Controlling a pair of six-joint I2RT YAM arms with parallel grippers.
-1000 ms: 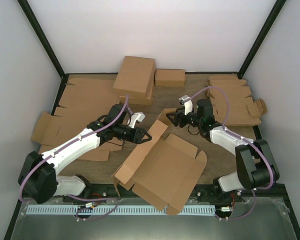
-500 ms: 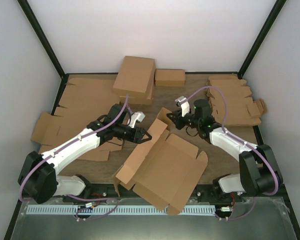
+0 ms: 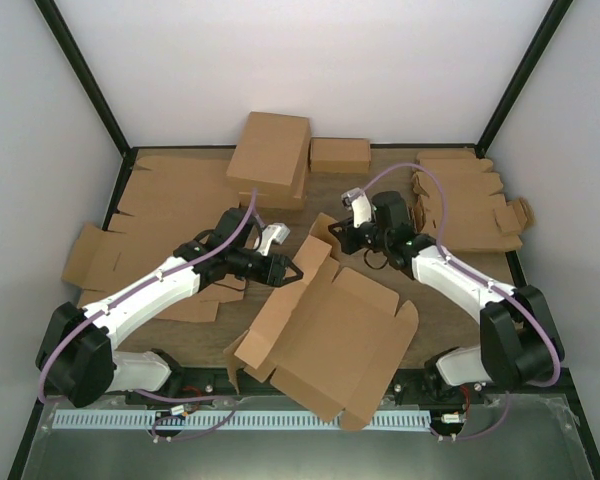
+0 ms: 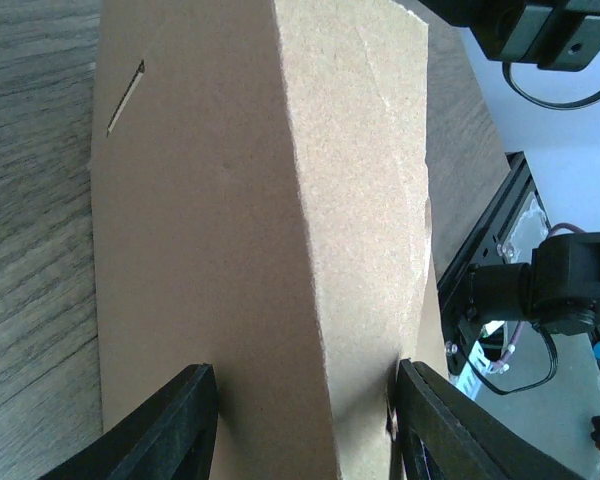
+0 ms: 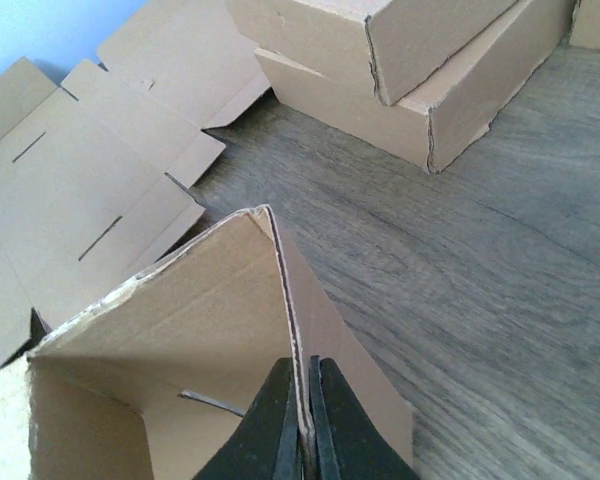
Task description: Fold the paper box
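The paper box (image 3: 325, 335), a large brown cardboard blank with its walls partly raised, lies at the table's near middle. My left gripper (image 3: 290, 272) holds its raised left wall: in the left wrist view the fingers (image 4: 170, 420) press both sides of the folded wall (image 4: 280, 200). My right gripper (image 3: 332, 232) is at the box's far corner. In the right wrist view it (image 5: 303, 425) is shut on the thin upper edge of a standing flap (image 5: 230, 290), with the box's inside open to the left.
Two finished boxes (image 3: 270, 155) are stacked at the back, with a small box (image 3: 340, 153) beside them. Flat blanks (image 3: 150, 210) cover the left side and more blanks (image 3: 470, 200) are piled at the right. The stacked boxes (image 5: 410, 60) lie just beyond the held flap.
My right gripper has moved left to the box's far flap and shut on its edge. The box's right side shifted slightly. The left arm has stayed put.
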